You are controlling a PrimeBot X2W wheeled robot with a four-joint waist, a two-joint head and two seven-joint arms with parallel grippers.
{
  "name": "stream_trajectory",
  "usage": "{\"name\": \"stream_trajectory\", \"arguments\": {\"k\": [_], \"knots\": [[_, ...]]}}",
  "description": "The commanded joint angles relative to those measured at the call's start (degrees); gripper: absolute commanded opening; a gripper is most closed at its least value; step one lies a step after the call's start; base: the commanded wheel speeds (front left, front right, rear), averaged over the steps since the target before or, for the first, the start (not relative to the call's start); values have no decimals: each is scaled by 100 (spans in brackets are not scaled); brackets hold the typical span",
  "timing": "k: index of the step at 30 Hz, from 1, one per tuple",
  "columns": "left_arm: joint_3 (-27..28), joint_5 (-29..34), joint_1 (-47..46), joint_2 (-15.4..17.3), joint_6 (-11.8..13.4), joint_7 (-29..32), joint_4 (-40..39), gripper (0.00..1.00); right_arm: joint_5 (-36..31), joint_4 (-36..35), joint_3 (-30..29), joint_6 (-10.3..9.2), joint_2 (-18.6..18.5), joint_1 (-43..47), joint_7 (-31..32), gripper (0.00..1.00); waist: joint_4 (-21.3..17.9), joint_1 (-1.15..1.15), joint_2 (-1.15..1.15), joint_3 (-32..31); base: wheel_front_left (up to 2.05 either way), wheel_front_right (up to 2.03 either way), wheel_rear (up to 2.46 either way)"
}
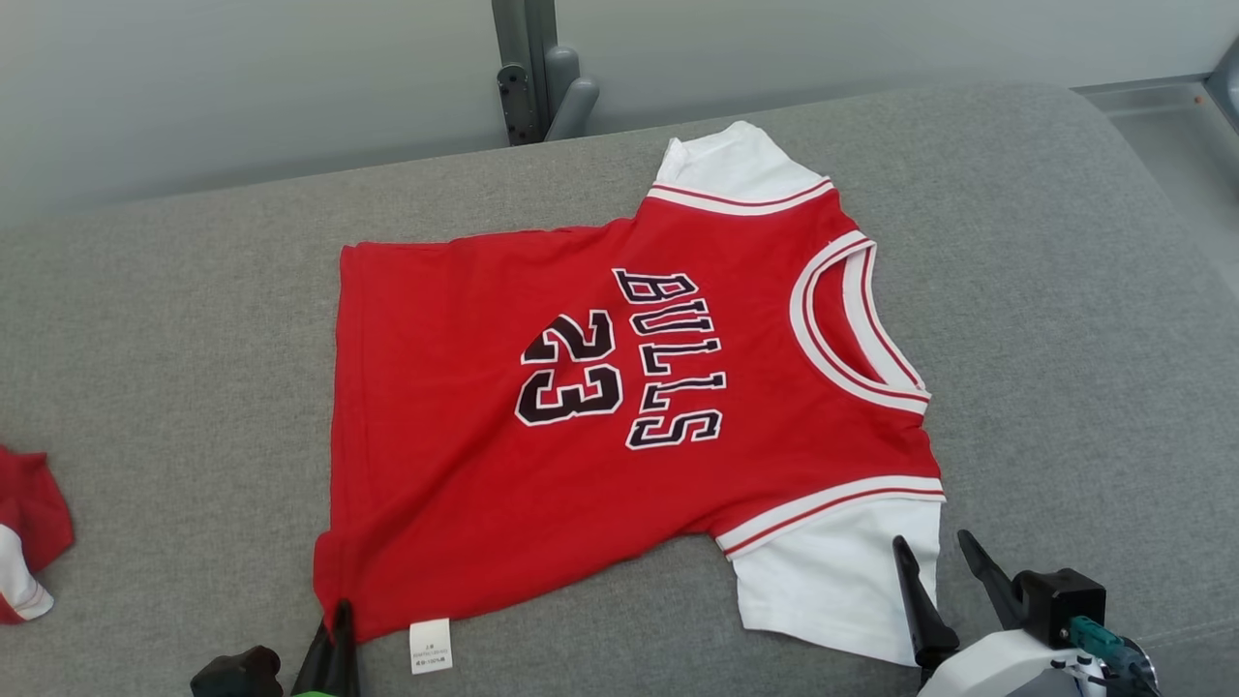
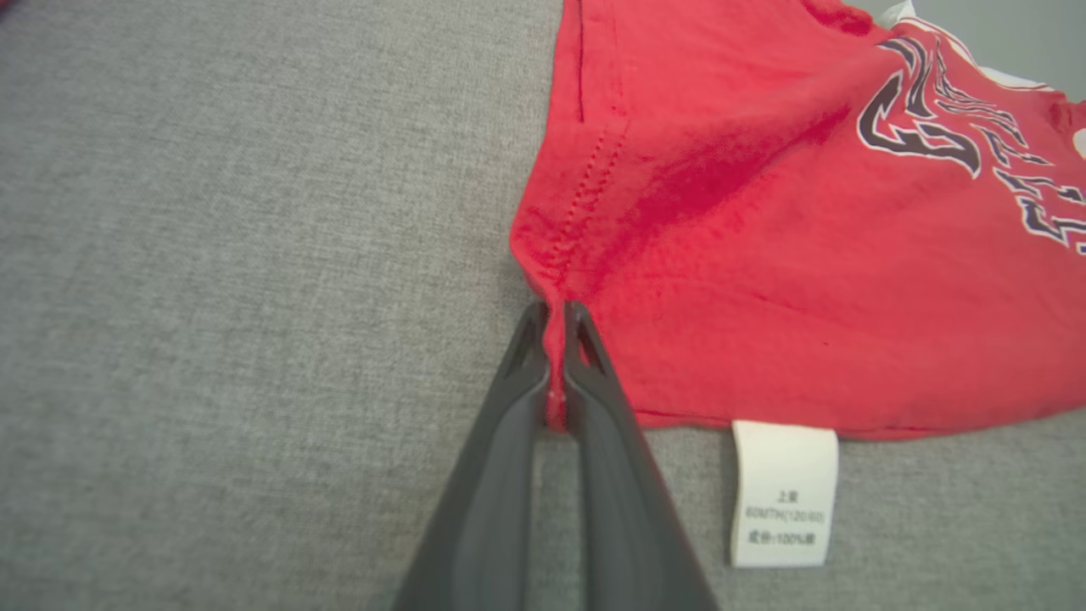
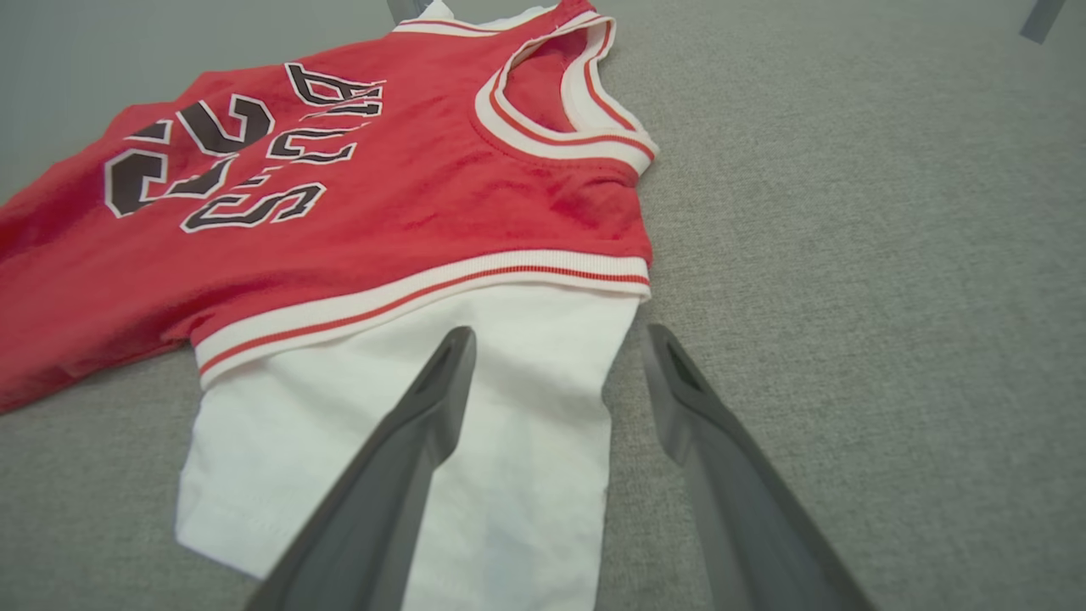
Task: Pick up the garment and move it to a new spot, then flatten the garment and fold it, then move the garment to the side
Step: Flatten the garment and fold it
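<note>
Pinching the near-left hem corner of the garment [image 2: 764, 297], my left gripper [image 2: 553, 310] is closed to a sliver, with a thin ridge of red cloth standing up between its fingers. The garment is lying spread on the grey cushion [image 1: 1065, 290], hem to the left and collar to the right, print facing up. My right gripper [image 3: 560, 335] is hanging wide open over the near-right part, holding nothing: one finger is lying across the white near sleeve [image 3: 407, 424], the other over bare cushion just beside it.

I am judging the step in hand to be taking hold of the near edge at both ends, ready for smoothing or the first fold. To do it well, I am planning to:
- bring the right jaws down at the sleeve's edge and close them on the full thickness, not on the top layer alone;
- lift both ends level, so the near edge is drawing straight between them;
- pull gently, since the left corner is already puckering along its stitched seam.

Hard to make out:
- whether the left pinch is catching both layers of the hem or one;
- whether the right fingertips are touching the sleeve or hovering above it;
- the small print on the care label [image 2: 782, 492];
- the red-and-white cloth [image 1: 29, 542] at the far left, cut off by the frame;
- the garment's underside.
</note>
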Motion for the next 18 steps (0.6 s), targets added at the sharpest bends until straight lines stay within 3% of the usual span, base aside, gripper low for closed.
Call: {"name": "stream_trajectory", "arguments": {"k": [1,18], "knots": [[41,-22,-52,24,25,-2,-31,0,31,29,47,-4,-3,24,0,100,12,0,0,-6,0,0,0],[-4,40,-35,25,-10,-1,-46,0,-16,526,378,-4,-97,307,0,100,69,0,0,7,0,0,0]]}}
